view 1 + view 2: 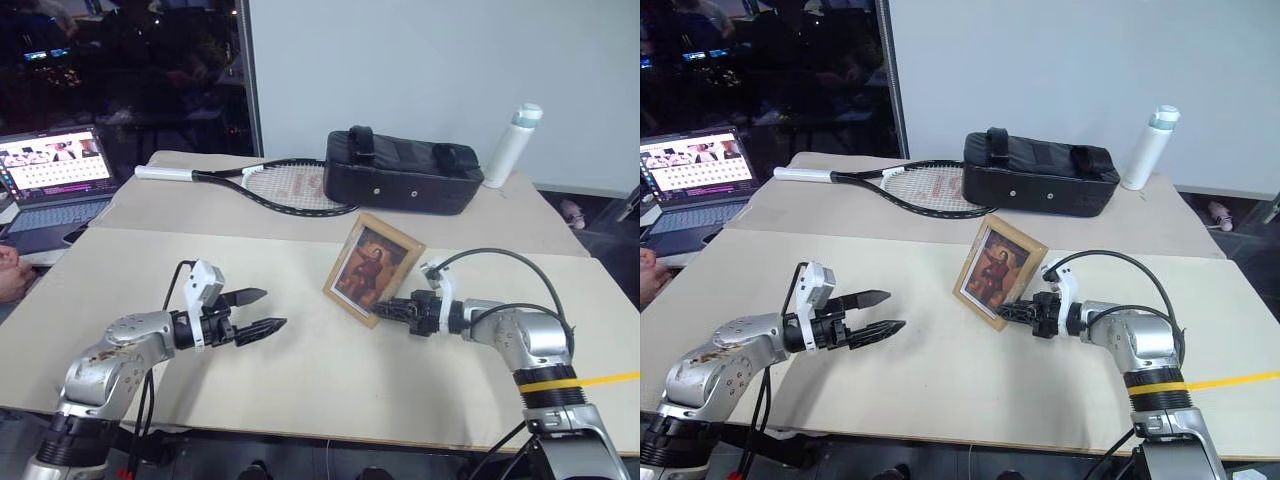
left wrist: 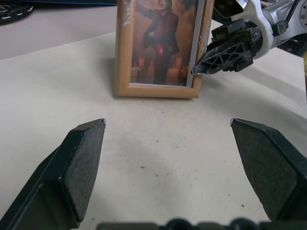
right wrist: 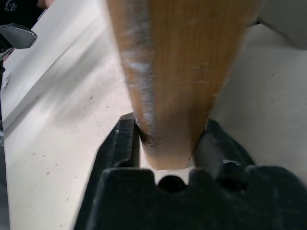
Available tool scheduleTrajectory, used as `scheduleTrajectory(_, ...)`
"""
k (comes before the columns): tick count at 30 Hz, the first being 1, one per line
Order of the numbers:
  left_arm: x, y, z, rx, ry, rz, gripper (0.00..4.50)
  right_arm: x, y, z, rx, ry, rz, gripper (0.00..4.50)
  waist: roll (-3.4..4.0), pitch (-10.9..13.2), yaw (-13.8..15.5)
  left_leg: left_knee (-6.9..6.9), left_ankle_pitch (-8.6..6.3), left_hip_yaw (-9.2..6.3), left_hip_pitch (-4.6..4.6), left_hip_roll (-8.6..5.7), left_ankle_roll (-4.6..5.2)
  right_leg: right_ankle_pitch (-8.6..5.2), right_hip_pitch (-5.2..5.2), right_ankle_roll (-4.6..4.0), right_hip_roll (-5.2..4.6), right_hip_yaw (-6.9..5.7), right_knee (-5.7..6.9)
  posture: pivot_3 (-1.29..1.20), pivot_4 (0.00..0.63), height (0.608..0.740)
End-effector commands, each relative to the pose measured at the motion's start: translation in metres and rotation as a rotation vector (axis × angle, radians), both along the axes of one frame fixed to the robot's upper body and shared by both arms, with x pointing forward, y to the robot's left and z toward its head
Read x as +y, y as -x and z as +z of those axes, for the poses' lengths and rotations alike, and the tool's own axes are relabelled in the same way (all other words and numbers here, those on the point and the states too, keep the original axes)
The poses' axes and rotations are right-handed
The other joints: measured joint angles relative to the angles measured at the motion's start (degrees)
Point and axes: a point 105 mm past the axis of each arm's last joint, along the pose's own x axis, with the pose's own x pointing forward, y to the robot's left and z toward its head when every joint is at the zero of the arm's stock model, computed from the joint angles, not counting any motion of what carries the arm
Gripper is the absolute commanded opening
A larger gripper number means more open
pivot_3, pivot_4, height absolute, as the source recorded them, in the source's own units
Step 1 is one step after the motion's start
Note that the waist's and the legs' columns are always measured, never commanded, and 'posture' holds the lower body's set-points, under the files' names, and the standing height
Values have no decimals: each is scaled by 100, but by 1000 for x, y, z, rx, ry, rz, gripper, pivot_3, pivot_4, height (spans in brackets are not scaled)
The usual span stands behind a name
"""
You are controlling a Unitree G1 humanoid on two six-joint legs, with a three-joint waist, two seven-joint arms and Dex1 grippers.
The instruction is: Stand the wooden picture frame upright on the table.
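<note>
Right gripper (image 1: 392, 309) pinches the side edge of the wooden picture frame (image 1: 373, 268), fingers on either face. The frame stands on the table (image 1: 300, 370), leaning back slightly, long axis up, portrait toward the robot. I'd say release gently, opening without nudging it. Left gripper (image 1: 262, 312) hovers spread wide, well apart, pointing at the frame.
</note>
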Motion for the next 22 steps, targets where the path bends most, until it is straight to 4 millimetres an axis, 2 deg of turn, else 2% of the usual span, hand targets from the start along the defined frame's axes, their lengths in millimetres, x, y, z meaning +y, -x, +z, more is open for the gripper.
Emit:
scheduleTrajectory(1,1,-4,6,-39,4,-6,4500,-9,7,21,-55,-47,13,3549,0,0,16,0,0,0,0,0,0,0,1,0,0,0,0,0,150,726)
scheduleTrajectory(4,3,-4,6,-38,22,-5,4500,-21,18,23,-69,-41,21,4485,0,0,20,1,0,1,-2,0,0,0,0,0,0,0,-3,0,150,726)
scheduleTrajectory(7,11,-9,3,-32,33,44,4500,-33,38,25,-85,-48,38,4485,0,0,39,-1,0,0,-2,0,0,-1,1,-2,0,-1,-4,0,150,726)
scheduleTrajectory(10,26,-21,-8,-13,-7,192,4500,-56,65,8,-126,89,57,4485,0,0,44,0,-2,0,-2,0,1,-11,3,12,-2,-1,-5,0,150,726)
scheduleTrajectory(12,32,-25,-15,-21,-38,251,4500,-73,65,5,-182,95,-44,4485,-2,-1,44,2,-2,1,-1,0,2,-13,4,15,-2,0,-5,0,150,726)
scheduleTrajectory(15,39,-26,-23,-26,-60,298,4500,-104,47,19,-489,209,-323,4485,-1,0,-35,10,-2,3,3,0,1,-12,2,18,-1,4,-2,0,150,726)
scheduleTrajectory(16,41,-28,-28,-29,-93,328,4500,-109,45,21,-508,206,-373,4485,-1,0,-61,12,-1,4,4,0,1,-11,2,19,-1,5,2,0,150,726)
scheduleTrajectory(19,46,-39,-35,-36,-124,435,4500,-109,46,20,-509,188,-428,4485,-1,0,-68,16,1,3,8,0,-3,-4,4,22,0,5,7,0,150,726)
scheduleTrajectory(22,43,-47,-30,-42,-70,446,4500,-103,48,11,-504,210,-424,4485,0,0,-61,16,1,2,10,0,-3,-4,10,21,0,5,4,0,150,726)
